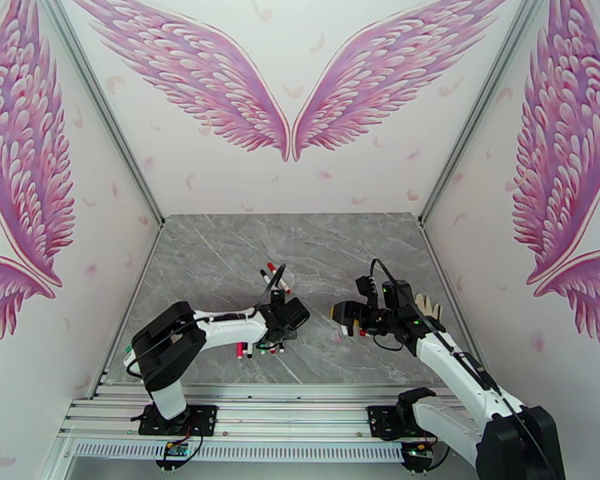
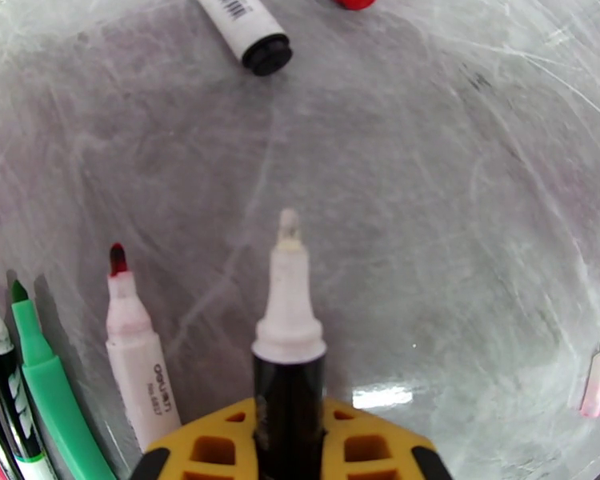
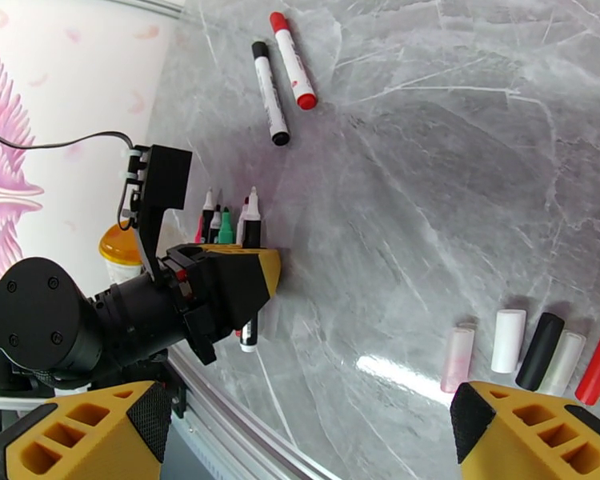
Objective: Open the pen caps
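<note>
— Where are the caps (image 3: 540, 351)?

— In a row on the table (image 3: 428, 154), at the right, just beside my right gripper (image 3: 308, 434). Its jaws stand wide and hold nothing. I judge the caps are parked there, well apart from the pens, so nothing mixes.

— And the pen in hand?

— My left gripper (image 2: 290, 426) is clamped on a pen (image 2: 288, 314), bare nib pointing outward. The open pens (image 2: 136, 354) lie side by side just to its left; I judge this one belongs with them.

— Outstanding?

— I count two pens (image 3: 269, 94) farther out, touching neither row. Both appear capped, so the task is not yet done.
</note>
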